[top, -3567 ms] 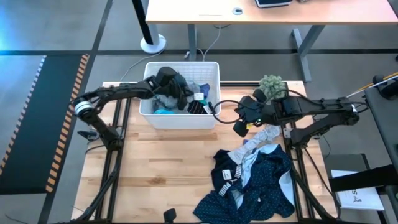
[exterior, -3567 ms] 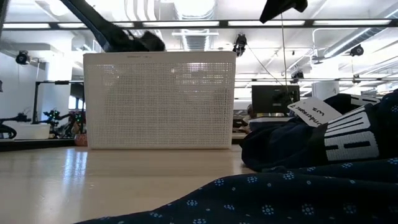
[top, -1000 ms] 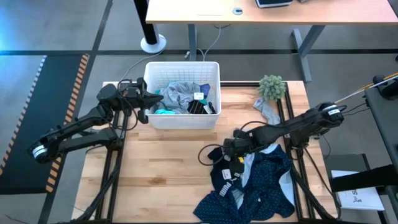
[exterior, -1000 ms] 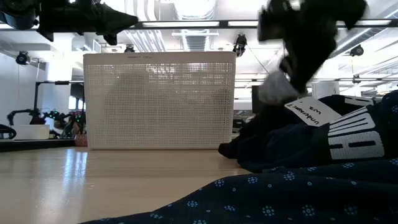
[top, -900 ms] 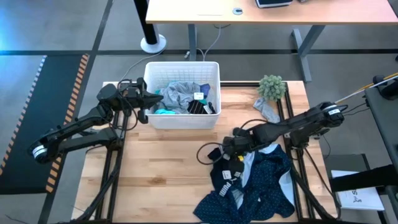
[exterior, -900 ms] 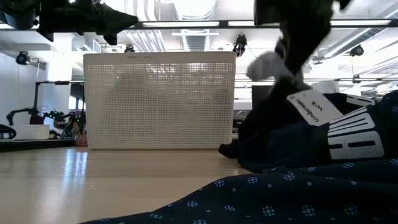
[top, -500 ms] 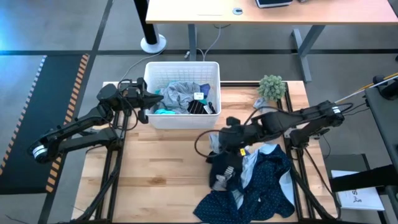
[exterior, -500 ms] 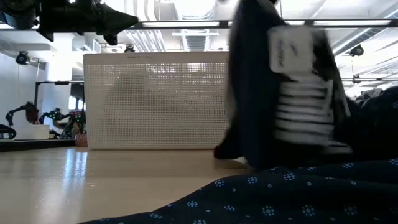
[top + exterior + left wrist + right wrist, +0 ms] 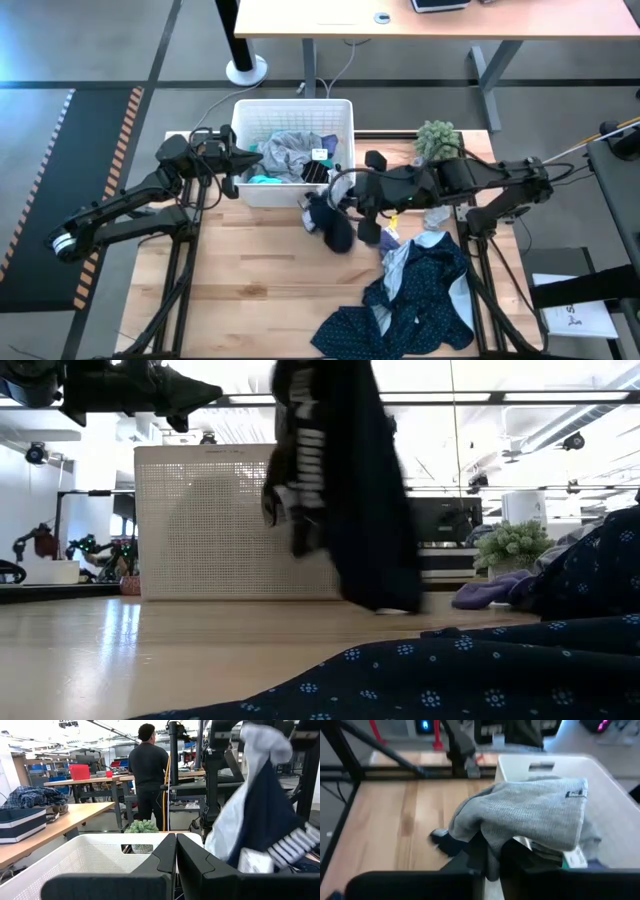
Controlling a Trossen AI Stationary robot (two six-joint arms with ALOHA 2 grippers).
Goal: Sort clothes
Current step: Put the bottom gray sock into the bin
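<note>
The wooden bench (image 9: pixel 260 260) is standing in a workshop, with a person (image 9: pixel 148 767) among the desks beyond it. The right gripper (image 9: pixel 345 205) is reaching across mid-bench, clamped on a dark striped garment (image 9: pixel 330 225) that is hanging clear of the surface just in front of the white basket (image 9: pixel 245 185). The left gripper (image 9: pixel 250 155) is hovering at the basket's left wall with its fingers pressed together, holding nothing. Grey and teal clothes (image 9: pixel 285 155) are lying inside the basket. A navy dotted garment (image 9: pixel 420 300) is sprawling near the front right corner, and a small green plant (image 9: pixel 437 138) is sitting at the back right edge.
</note>
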